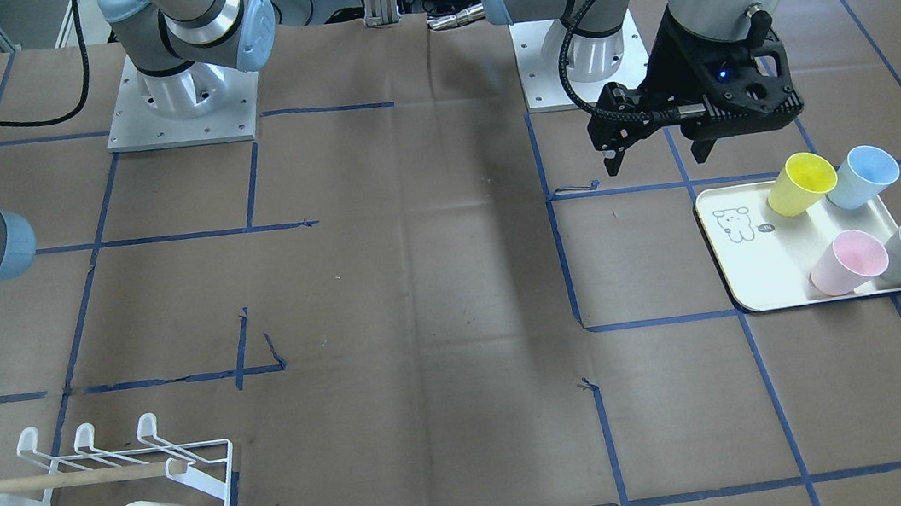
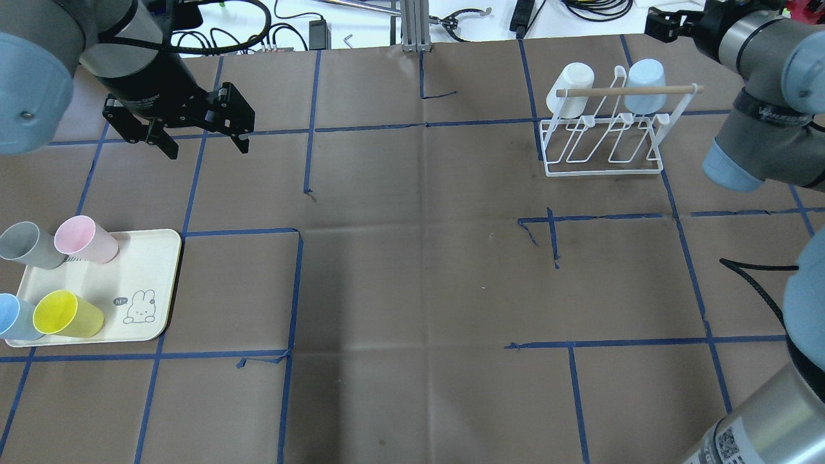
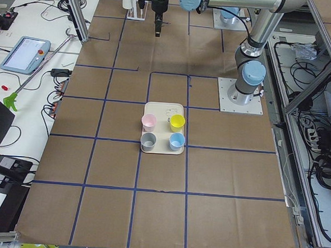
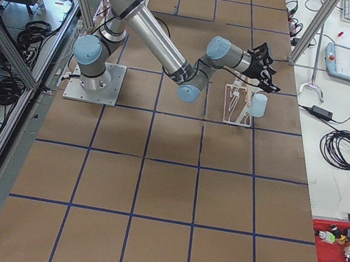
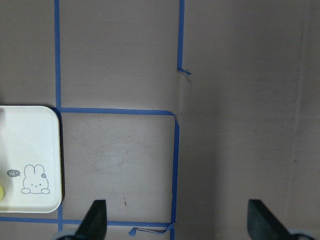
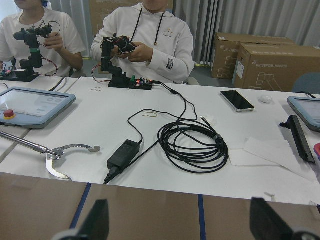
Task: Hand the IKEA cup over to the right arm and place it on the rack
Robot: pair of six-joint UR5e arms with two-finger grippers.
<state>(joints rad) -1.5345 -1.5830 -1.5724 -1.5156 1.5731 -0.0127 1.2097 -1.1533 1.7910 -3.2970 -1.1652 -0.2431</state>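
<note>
The left tool (image 2: 209, 151) hangs wide open and empty over the bare worktop (image 2: 412, 270). It is near but apart from the cream tray (image 2: 164, 283), where a yellow cup (image 2: 67, 314), blue cup (image 2: 16, 317), pink cup (image 2: 84, 240) and grey cup (image 2: 29, 245) stand. A speech bubble by the tray's rabbit drawing reads "hi~". The right tool (image 6: 180, 201), fingers spread and holding nothing, is just beside the rack (image 2: 602, 169). The rack carries a white cup (image 2: 570, 80) and a pale blue cup (image 2: 646, 76), both upside down. The cardboard boxes (image 6: 272, 60) read "UNIVERSAL ROBOTS".

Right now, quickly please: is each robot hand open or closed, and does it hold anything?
Left hand: open, holding nothing.
Right hand: open, holding nothing.
</note>
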